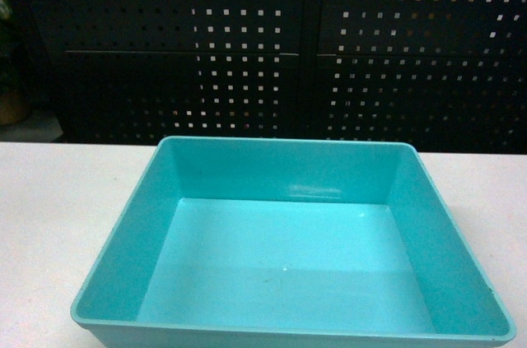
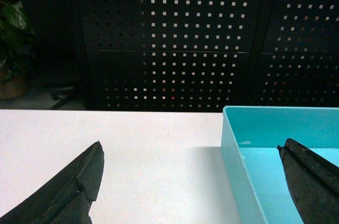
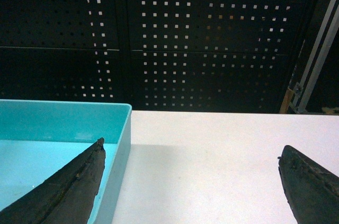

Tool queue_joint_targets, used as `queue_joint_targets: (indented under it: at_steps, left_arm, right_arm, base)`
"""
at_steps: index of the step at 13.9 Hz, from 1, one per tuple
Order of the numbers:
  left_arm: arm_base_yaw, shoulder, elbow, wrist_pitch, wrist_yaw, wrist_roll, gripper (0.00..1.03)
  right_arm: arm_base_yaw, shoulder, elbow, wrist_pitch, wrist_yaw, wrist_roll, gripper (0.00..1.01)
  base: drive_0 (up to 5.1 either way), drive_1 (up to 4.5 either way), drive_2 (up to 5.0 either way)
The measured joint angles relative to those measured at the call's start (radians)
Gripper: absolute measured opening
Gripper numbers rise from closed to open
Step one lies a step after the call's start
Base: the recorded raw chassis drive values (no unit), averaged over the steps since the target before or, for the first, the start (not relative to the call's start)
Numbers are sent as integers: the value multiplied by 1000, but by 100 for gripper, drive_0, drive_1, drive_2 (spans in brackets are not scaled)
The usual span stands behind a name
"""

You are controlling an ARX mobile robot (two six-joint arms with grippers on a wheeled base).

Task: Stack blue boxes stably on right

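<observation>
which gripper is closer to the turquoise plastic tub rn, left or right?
About equal. Left gripper, open, is held short of the shallow turquoise plastic tub's left wall; right gripper, open, is held short of its right wall. Neither has a finger over the tub's interior.

The turquoise tub [image 1: 288,233] is cut off at the bottom edge of the head view. Both wrist views show only the tips of each gripper's fingers [image 2: 74,187] [image 3: 74,181].

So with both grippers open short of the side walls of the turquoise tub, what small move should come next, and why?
Probably move both open grippers to the walls. The left gripper has neither finger inside the turquoise tub; the right gripper is also short of the opposite wall. The tub looks empty, and neither gripper is clamped yet.
</observation>
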Motion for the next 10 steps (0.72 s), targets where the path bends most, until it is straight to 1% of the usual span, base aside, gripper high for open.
queue_joint_targets:
  at_steps: [6, 7, 8, 9, 10]
  left_arm:
    - [0, 0, 0, 0, 0, 0, 98]
    - [-25, 18, 0, 28, -34, 2, 98]
    - [-103, 112, 4, 149, -72, 4, 98]
    - [-133, 233, 26, 228, -28, 3, 98]
    - [-120, 362, 71, 299, 11, -1, 98]
  right_arm:
    - [0, 0, 0, 0, 0, 0, 98]
    - [-22, 17, 0, 42, -37, 0, 98]
    - [-89, 101, 0, 143, -100, -4, 98]
    - [-136, 193, 1, 203, -152, -4, 98]
    - [-175, 322, 7, 305, -205, -5, 98]
  base:
    - [0, 0, 0]
    - [0, 0, 0]
    - [0, 0, 0]
    - [0, 0, 0]
    - [0, 0, 0]
